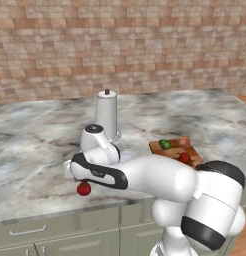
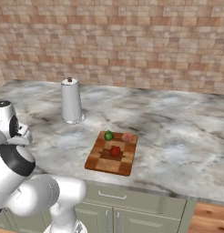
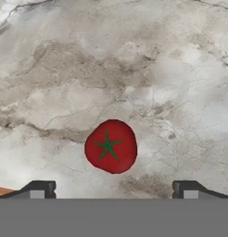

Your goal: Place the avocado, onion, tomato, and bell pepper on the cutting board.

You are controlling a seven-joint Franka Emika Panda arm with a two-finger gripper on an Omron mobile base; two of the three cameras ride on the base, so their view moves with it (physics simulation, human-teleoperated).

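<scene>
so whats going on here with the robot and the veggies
The white robot arm is reaching over the marble counter with its hand open, poised above a lumpy red vegetable with a green star-shaped stem that lies alone near the counter's front edge. It has not gripped it yet. On the checkered wooden cutting board there are already three items: a small green avocado, a pale orange-pink onion and a red bell pepper. A tall white canister stands further back.

I am working in a kitchen: marble counter (image 2: 186,136), brick wall (image 2: 132,41) behind, green cabinet drawers (image 1: 55,230) below, a checkered cutting board (image 2: 102,164) and a paper towel roll (image 2: 71,101).
</scene>
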